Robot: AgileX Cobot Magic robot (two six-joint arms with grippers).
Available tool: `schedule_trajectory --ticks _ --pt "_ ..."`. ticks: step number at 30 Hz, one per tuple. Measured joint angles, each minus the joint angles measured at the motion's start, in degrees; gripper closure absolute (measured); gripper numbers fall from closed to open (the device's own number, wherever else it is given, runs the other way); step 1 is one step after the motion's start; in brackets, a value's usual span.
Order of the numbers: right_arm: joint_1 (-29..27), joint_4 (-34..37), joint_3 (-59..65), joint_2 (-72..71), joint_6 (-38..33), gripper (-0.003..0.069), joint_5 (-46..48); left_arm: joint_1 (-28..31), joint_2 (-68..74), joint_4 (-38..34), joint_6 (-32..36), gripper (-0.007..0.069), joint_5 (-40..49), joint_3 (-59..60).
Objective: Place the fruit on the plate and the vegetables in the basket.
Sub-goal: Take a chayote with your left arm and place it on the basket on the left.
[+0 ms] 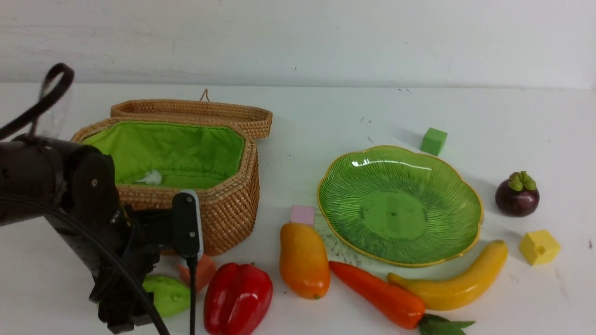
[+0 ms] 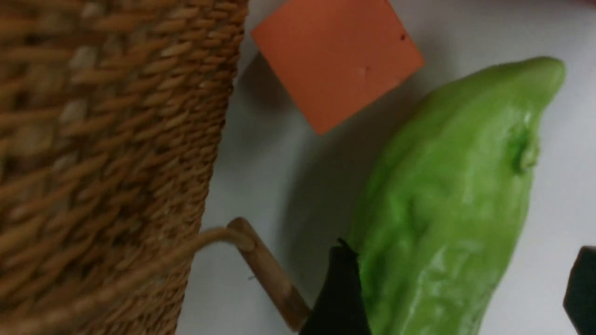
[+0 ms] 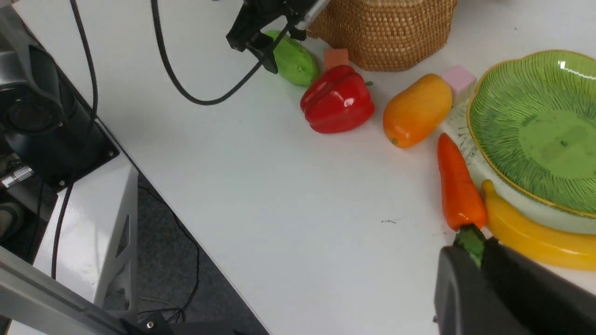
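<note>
- The gourd [image 2: 447, 209] lies by the bench's near edge, toward its left corner, just in front of the basket [image 1: 223, 209].
- Your left gripper [image 2: 461, 284] straddles it, jaws wide, gripping nothing.
- Step in hand: picking up the first vegetable.
- Next, close on the gourd, lift it above the basket's rim, and release it inside.
- Your right gripper [image 3: 482, 265] is held well above the bench, nearly closed.

We see the wicker basket [image 1: 228, 209] standing open, its lid [image 1: 195, 111] tipped back. To its right lies the ribbed green plate [image 1: 400, 204]. Gourd [image 1: 170, 293], red pepper [image 1: 237, 298], mango [image 1: 302, 265], carrot [image 1: 377, 293] and banana [image 1: 456, 284] lie along the near worktop [image 1: 512, 116]. The mangosteen [image 1: 517, 195] sits upright, right of the plate.
</note>
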Motion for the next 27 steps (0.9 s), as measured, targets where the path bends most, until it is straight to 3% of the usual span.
schedule_trajectory --ticks 5,9,15,22,25,27 --pt "0.00 0.31 0.00 0.00 0.00 0.0573 -0.18 0.00 3.71 0.06 0.36 0.0078 -0.52 -0.06" --pt "0.00 0.62 0.00 0.00 0.00 0.0573 -0.24 0.00 4.54 0.06 0.36 0.0190 0.21 -0.06" --pt "0.00 0.77 0.00 0.00 0.00 0.0570 -1.03 0.00 2.40 -0.05 0.36 0.0190 4.73 -0.10" --pt "0.00 0.66 0.00 0.00 0.00 0.0566 -3.72 0.00 -10.13 0.00 -0.07 0.0190 17.30 -0.10" --pt "0.00 0.66 0.00 0.00 0.00 0.0564 -4.62 0.00 -16.39 0.06 -2.06 0.0190 14.11 -0.10" --pt "0.00 0.66 0.00 0.00 0.00 0.0563 -6.05 0.00 -20.93 0.99 -5.99 0.0190 7.44 -0.47"
